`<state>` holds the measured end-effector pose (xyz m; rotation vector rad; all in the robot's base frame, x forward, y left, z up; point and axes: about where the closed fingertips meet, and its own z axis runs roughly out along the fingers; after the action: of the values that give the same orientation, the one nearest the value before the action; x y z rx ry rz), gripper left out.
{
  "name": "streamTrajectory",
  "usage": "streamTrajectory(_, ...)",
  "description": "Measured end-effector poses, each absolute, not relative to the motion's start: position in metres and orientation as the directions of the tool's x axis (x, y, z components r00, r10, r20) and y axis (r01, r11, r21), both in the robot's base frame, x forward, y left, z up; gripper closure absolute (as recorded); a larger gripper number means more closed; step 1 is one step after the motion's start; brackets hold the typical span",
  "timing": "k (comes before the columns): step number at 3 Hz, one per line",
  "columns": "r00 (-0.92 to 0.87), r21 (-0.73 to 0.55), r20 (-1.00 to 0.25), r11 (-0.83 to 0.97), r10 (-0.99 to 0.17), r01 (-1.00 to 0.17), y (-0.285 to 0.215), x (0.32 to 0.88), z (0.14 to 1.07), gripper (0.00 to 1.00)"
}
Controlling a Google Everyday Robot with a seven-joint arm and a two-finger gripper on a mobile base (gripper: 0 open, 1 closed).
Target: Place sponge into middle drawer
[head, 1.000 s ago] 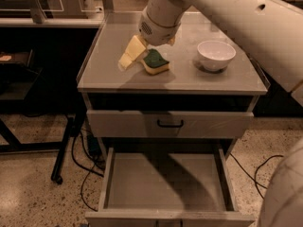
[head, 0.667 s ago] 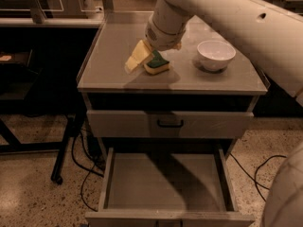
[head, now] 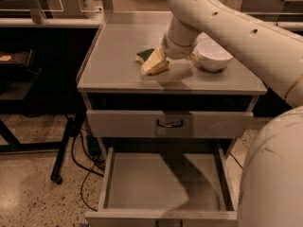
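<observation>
While the middle drawer (head: pixel 142 186) stands open, my gripper (head: pixel 155 64) sits against the sponge (head: pixel 144 55), green face up; its grasp I cannot tell.

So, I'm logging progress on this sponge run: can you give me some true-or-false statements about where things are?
1. The middle drawer is pulled open. True.
2. The sponge lies inside that drawer. False: it is on the cabinet top, beside the tool.
3. The white bowl stands on the cabinet top. True.
4. The upper drawer is pulled open. False: it is shut.
</observation>
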<state>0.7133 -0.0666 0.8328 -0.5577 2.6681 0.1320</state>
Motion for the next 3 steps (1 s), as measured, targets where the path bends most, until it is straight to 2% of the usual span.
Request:
streamTrajectory(1,-0.816,0.052,-0.450,0.901,-0.364,-0.431,-0.062,0.703,0.836,0.00)
streamTrajectory(3,-0.729,0.083,-0.518,0.822,-0.447,-0.563,-0.012,0.694,0.861,0.00)
